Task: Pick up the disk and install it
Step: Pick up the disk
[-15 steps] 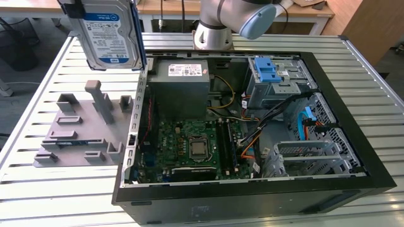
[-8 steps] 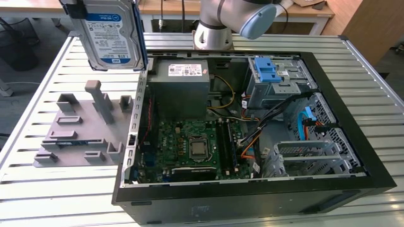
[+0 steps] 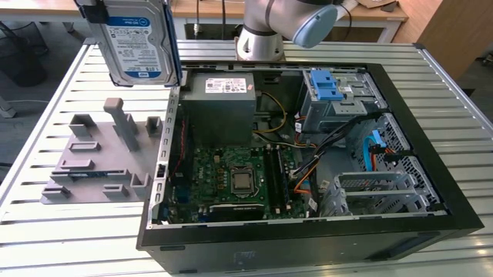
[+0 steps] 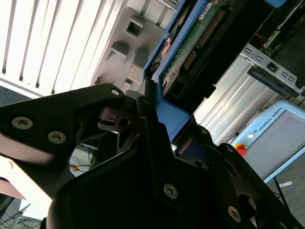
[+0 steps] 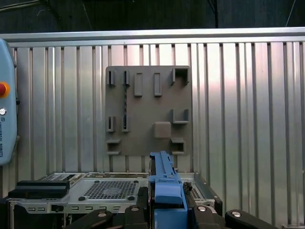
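- We see a robotics lab or workshop: a slatted aluminium table [image 3: 46, 104] with a robot arm's base [image 3: 258, 43] at its far side.
- We find an opened computer case [image 3: 308, 236] and a grey fixture plate [image 3: 85, 173] on it.
- We note a teach pendant [image 5: 7, 109] in the first wrist view, and wooden desks [image 3: 208, 7] behind.

Disk [image 3: 138, 43]: silver, white-and-blue label, blue bracket [image 5: 167, 191] along its edges; upright, label towards the exterior camera; in the air, exterior view's left.
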`<state>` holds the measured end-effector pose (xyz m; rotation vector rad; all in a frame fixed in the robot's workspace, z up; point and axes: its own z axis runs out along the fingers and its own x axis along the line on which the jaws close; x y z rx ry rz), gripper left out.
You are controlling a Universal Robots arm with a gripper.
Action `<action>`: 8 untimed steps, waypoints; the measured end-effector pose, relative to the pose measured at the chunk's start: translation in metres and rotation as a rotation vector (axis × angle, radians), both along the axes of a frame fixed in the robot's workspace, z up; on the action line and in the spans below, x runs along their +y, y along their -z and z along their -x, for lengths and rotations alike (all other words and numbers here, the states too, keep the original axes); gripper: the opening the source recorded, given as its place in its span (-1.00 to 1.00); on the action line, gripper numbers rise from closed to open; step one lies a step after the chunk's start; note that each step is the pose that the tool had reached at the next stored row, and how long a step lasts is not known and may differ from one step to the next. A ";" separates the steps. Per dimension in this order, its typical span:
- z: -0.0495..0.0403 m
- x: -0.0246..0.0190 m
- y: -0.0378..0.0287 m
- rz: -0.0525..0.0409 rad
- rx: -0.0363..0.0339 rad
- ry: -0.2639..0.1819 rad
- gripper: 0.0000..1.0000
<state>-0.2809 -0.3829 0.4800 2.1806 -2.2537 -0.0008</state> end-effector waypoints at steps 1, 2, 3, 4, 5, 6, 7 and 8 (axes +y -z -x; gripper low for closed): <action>-0.0004 -0.0001 0.0000 0.0000 0.0000 0.000 -0.27; -0.0008 -0.0002 0.0000 0.0001 0.0001 0.000 -0.27; -0.0016 -0.0004 0.0000 0.0001 0.0001 0.000 -0.27; -0.0047 -0.0013 0.0000 0.0001 0.0000 0.000 -0.27; -0.0049 -0.0013 0.0000 0.0000 0.0000 0.000 -0.27; -0.0051 -0.0014 0.0000 0.0000 0.0000 0.000 -0.27; -0.0054 -0.0014 0.0000 0.0000 0.0000 0.000 -0.27; -0.0056 -0.0015 0.0000 0.0001 0.0000 0.000 -0.27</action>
